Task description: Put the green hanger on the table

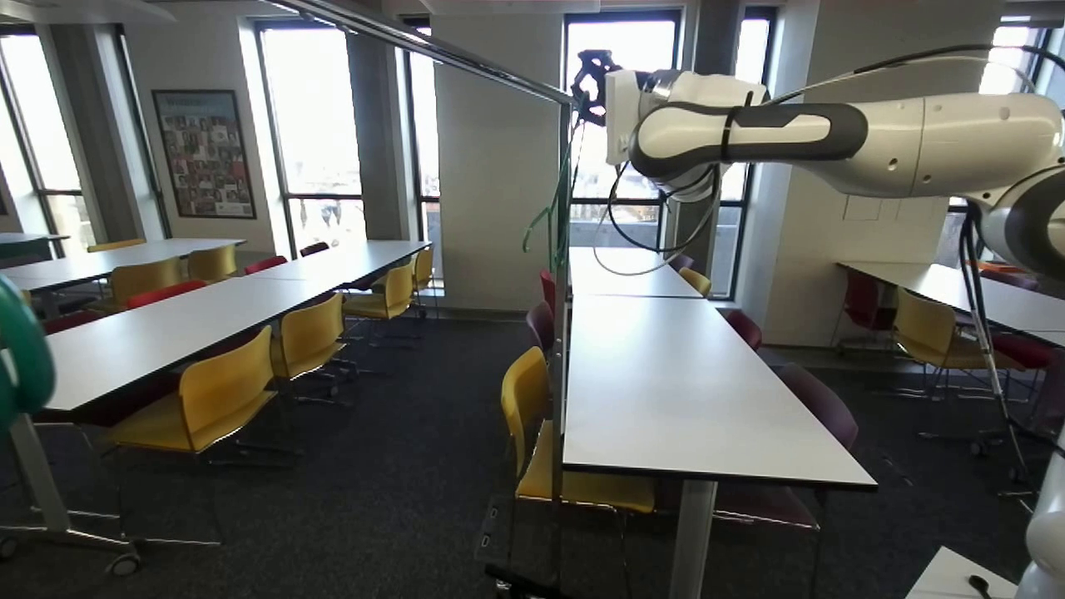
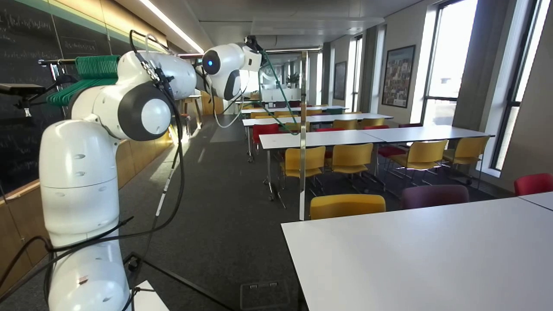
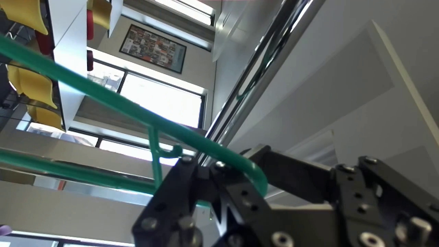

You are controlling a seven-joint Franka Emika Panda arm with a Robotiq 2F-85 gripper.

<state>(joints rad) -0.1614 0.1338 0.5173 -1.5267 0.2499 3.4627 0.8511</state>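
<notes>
Green hanger [image 3: 137,112]: hangs tilted by one corner from the gripper [image 1: 582,93], upper middle of the frame in both exterior views.
Gripper: fingers together, holding that corner; whether pinched or hooked over a finger, I cannot tell.
Table [image 1: 666,383]: right of centre in an exterior view, the hanger apart from it, higher up.
Metal rail [image 1: 499,73]: slants from the top edge to near the gripper.
Other hangers [image 2: 97,67]: in a row, upper left of an exterior view.
</notes>
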